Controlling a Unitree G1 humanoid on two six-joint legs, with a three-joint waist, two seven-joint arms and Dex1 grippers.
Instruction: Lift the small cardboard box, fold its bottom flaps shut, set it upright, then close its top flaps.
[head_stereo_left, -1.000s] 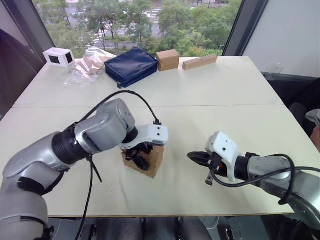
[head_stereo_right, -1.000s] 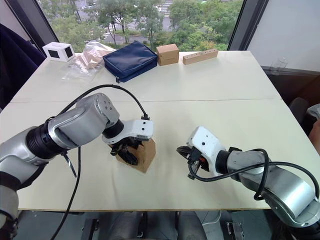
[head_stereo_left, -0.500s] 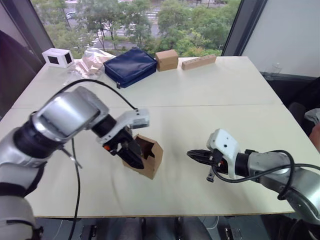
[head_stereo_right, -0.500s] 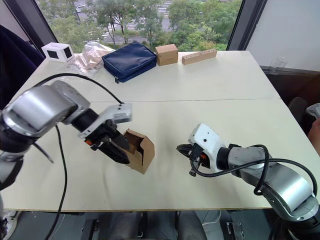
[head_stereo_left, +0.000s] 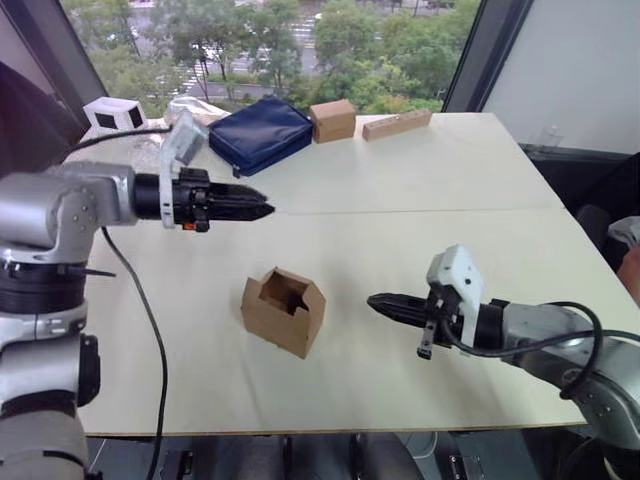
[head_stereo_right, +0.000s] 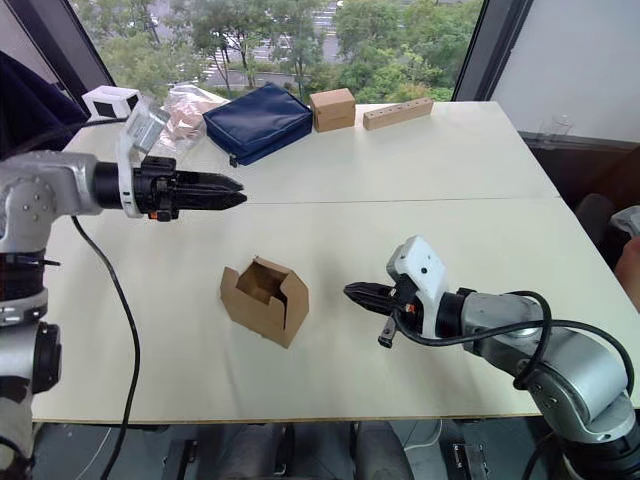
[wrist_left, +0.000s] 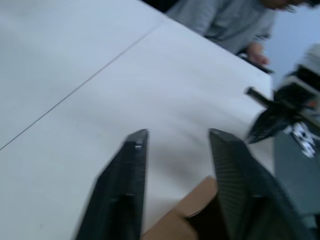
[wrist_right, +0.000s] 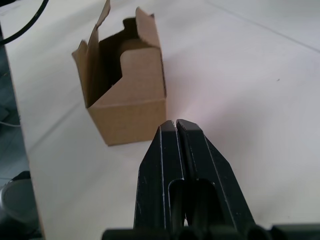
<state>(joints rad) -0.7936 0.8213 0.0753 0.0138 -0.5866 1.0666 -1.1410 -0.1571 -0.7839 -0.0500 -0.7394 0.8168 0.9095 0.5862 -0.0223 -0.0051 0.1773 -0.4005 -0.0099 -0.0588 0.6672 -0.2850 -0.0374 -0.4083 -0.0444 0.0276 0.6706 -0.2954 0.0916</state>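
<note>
Cardboard box (head_stereo_left: 284, 310) stands upright, top flaps (wrist_right: 131, 30) unclosed; left tool (head_stereo_left: 262, 210) spread, right tool (head_stereo_left: 378, 302) pressed together beside it.

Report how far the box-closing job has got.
Not done yet: the small cardboard box stands upright on the table. In hand: nothing; the left gripper, fingers apart, is raised clear of it, and the shut right gripper points at it from beside. Left: the top flaps stand open.
</note>
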